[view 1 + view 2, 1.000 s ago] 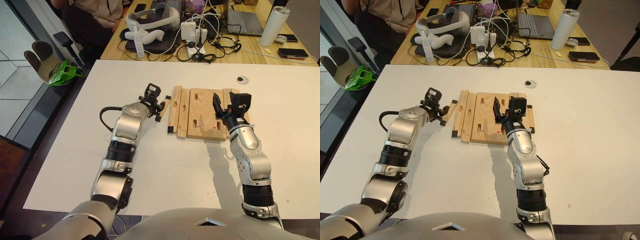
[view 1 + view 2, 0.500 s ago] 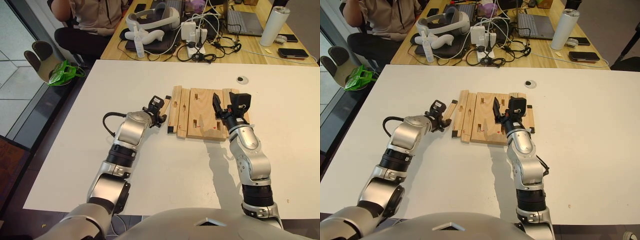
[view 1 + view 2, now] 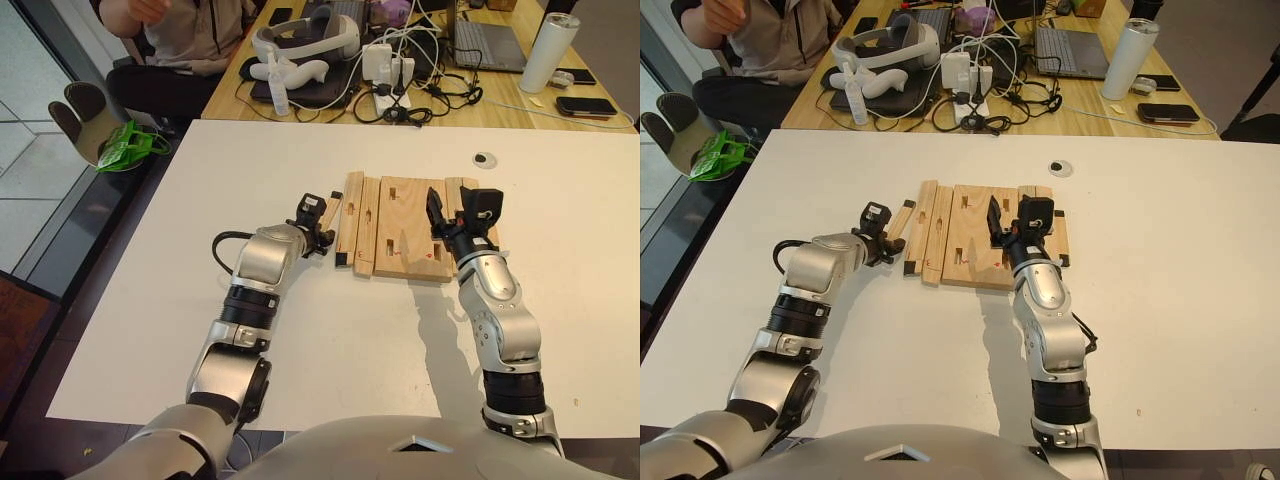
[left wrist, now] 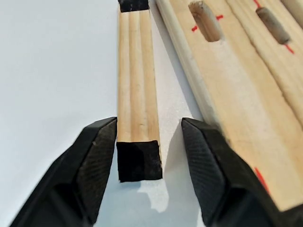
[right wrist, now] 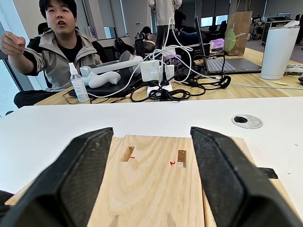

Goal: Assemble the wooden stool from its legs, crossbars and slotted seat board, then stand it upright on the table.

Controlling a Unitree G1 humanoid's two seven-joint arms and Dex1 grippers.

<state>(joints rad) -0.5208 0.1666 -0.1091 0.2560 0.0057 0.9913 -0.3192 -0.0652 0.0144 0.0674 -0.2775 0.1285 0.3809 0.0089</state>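
A slotted seat board (image 3: 410,240) lies flat at the middle of the white table (image 3: 300,350). Two long wooden legs (image 3: 358,220) lie along its left edge, and two more legs and a crossbar lie along its right edge. A thin crossbar (image 4: 137,90) with black ends rests left of the legs. My left gripper (image 4: 149,156) is open and low at the table, one finger on each side of the crossbar's near end. My right gripper (image 3: 447,222) hangs open just above the seat board (image 5: 156,175), with nothing between its fingers (image 5: 80,179).
A round cable grommet (image 3: 485,159) sits in the table behind the parts. The wooden desk (image 3: 500,100) beyond the far edge holds a headset, cables, a laptop and a white tumbler (image 3: 548,50). A green bag (image 3: 125,145) lies on a chair left of the table.
My left gripper has moved right and down toward the crossbar and now straddles its end. The right arm has not moved.
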